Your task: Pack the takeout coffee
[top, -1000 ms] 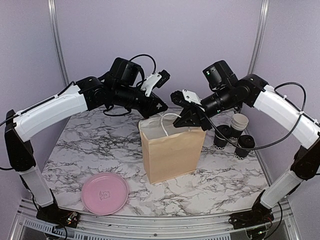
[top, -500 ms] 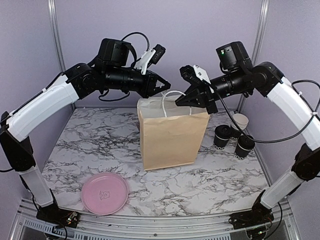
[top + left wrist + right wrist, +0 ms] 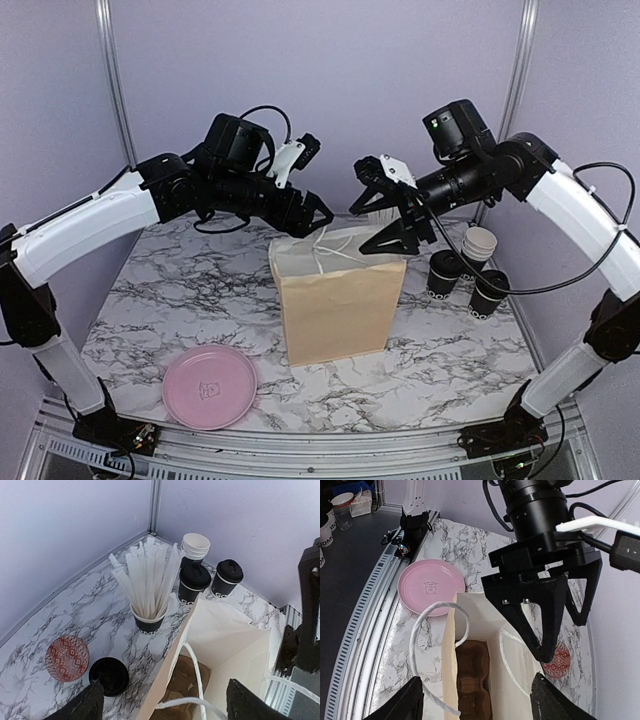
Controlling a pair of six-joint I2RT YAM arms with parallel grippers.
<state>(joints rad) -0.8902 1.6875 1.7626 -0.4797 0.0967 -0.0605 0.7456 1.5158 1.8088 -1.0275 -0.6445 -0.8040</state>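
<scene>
Two takeout coffee cups, black with black lids, stand at the right: one (image 3: 442,271) (image 3: 193,583) and another (image 3: 489,292) (image 3: 227,577). The brown paper bag (image 3: 338,300) (image 3: 227,640) (image 3: 520,680) stands open mid-table with a brown pulp carrier (image 3: 472,680) (image 3: 187,677) on its floor. Its white handles (image 3: 427,645) hang loose. My left gripper (image 3: 316,213) (image 3: 167,710) hovers open over the bag's left rim. Over the right rim my right gripper (image 3: 370,226) (image 3: 475,707) is open too. Neither holds anything.
A black cup of white straws (image 3: 148,600), a stack of cream cups (image 3: 479,244) (image 3: 195,547), a loose black lid (image 3: 109,676) and a red patterned coaster (image 3: 67,657) (image 3: 557,662) lie behind the bag. A pink plate (image 3: 210,385) (image 3: 431,586) sits front left.
Both grippers were shut on the bag's handles and had lifted them. Both have opened, the handles have dropped loose and the arms have come down slightly.
</scene>
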